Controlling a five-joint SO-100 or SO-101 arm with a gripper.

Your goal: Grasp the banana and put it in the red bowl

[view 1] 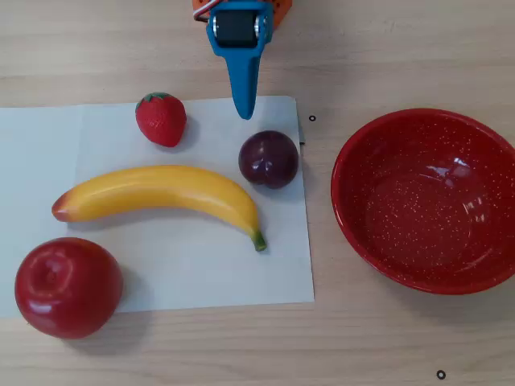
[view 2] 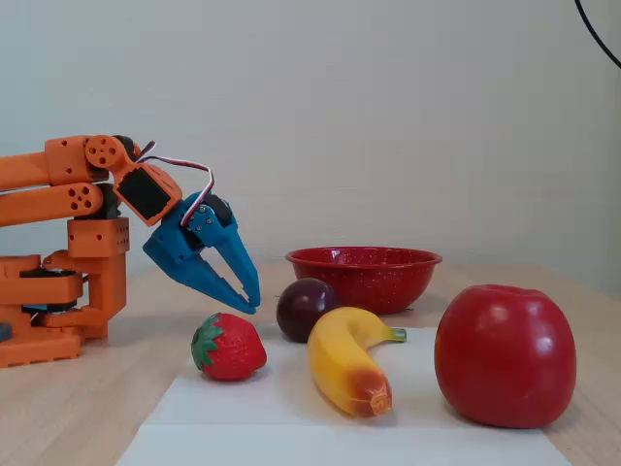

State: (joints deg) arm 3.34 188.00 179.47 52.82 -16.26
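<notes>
The banana (view 1: 161, 193) lies on white paper, orange-red end to the left and green stem to the lower right in the overhead view; in the fixed view the banana (view 2: 344, 359) points its orange end at the camera. The red bowl (view 1: 426, 201) sits empty on the wood to the right; it stands behind the fruit in the fixed view (view 2: 364, 275). My blue gripper (view 1: 244, 108) hangs at the paper's far edge, above and beyond the banana, empty. In the fixed view the gripper (view 2: 248, 301) has its fingertips close together, above the strawberry.
A strawberry (view 1: 161, 119), a dark plum (view 1: 269, 159) and a big red apple (view 1: 68, 287) lie on the white paper (view 1: 201, 273) around the banana. The orange arm base (view 2: 58, 291) stands at the left of the fixed view.
</notes>
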